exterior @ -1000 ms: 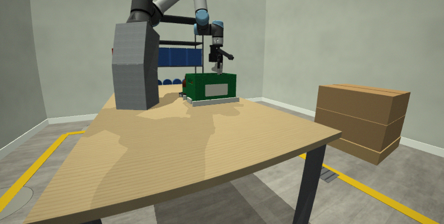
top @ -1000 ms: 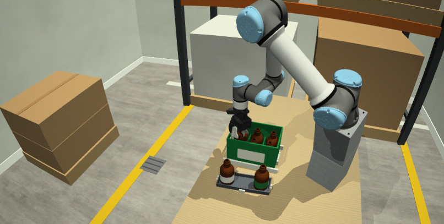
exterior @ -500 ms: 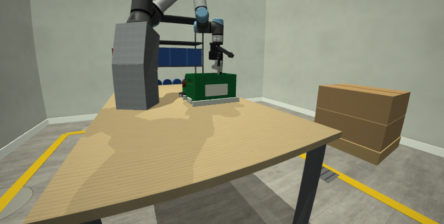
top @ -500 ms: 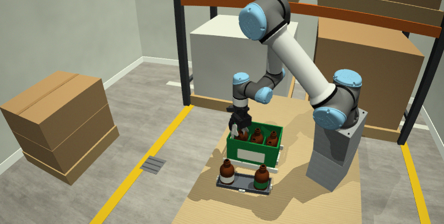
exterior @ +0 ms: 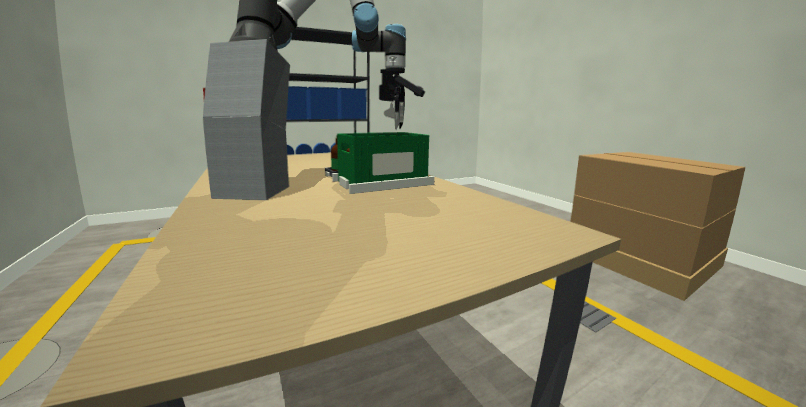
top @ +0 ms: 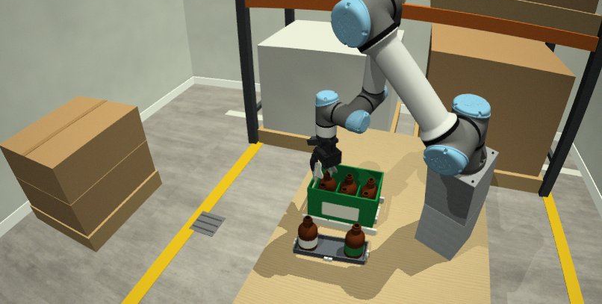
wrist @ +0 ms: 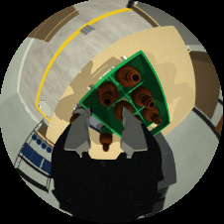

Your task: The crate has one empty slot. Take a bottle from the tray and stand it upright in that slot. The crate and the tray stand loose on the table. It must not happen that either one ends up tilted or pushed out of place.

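The green crate (top: 345, 200) stands on the table and holds several upright brown bottles (top: 348, 183). It also shows in the exterior view (exterior: 382, 157) and in the wrist view (wrist: 130, 94). My gripper (top: 323, 172) hovers just above the crate's left end, with its fingers part way open and nothing between them. It also shows in the exterior view (exterior: 398, 117) and in the wrist view (wrist: 105, 135). The grey tray (top: 330, 250) in front of the crate holds a white-labelled bottle (top: 308, 233) and a green-labelled bottle (top: 354, 240), both upright.
The arm's grey pedestal (top: 456, 209) stands on the table to the right of the crate. A cardboard box (top: 80, 166) sits on the floor to the left. Shelving with large boxes (top: 497, 91) stands behind the table.
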